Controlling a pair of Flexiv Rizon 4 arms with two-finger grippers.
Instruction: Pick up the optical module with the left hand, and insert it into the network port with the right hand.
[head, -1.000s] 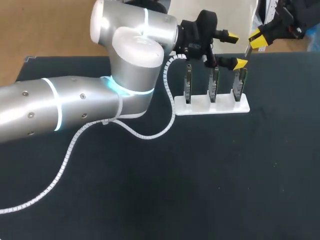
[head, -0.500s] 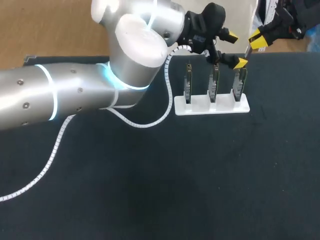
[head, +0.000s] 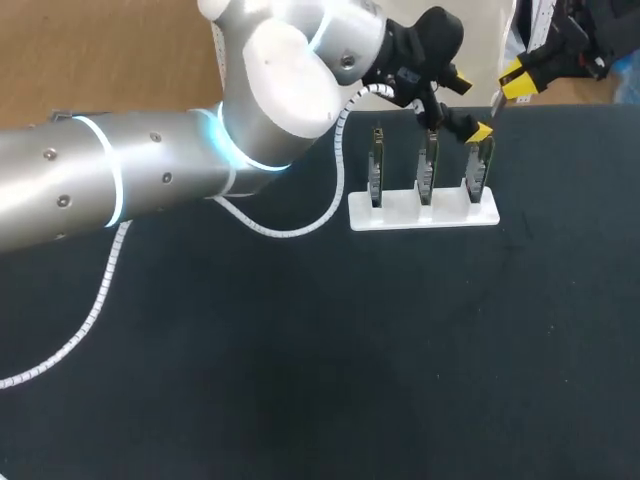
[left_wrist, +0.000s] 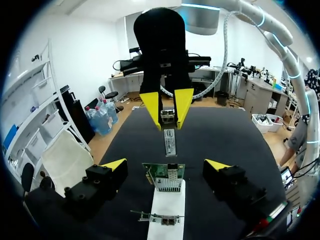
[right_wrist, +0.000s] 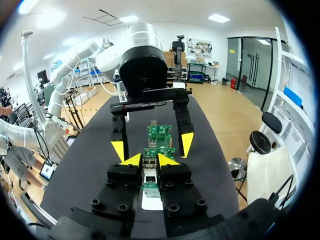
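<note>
Over the dark table (head: 400, 350) the left arm (head: 150, 180) hides part of the far edge, the left gripper (head: 471, 108) open astride the end card (head: 478, 168) on the white stand (head: 423, 212). Facing it, the right gripper (left_wrist: 168, 116) is clamped on the optical module (left_wrist: 170, 142), just above that card

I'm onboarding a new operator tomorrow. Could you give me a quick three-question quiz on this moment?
1. How many circuit boards stand in the white holder?
2. True or false: the optical module is already plugged into a board.
3. The left gripper has its jaws: A) open, a board between them; B) shut on the module; C) out of view.
Key: 1 three; 2 false, the right gripper holds it clear; 3 A.
</note>
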